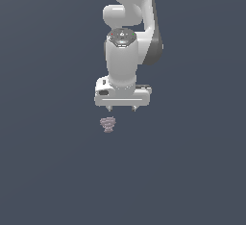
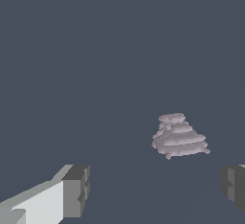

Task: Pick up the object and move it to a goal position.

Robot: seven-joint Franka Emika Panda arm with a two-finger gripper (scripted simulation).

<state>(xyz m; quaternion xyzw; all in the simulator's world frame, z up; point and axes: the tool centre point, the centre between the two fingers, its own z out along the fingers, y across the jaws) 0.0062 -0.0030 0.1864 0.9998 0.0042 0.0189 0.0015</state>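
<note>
Your white hand hangs over the plain dark ground w/ fingers spread apart, gripping nothing. The object, a small lumpy mauve-grey thing, sits just below the hand and a bit toward the exterior view's left, not touching it. In the wrist view the object lies beyond the two fingertips, nearer one than the other, w/ clear space all round. Nothing else shows nearby; no obstacle between hand and object.
</note>
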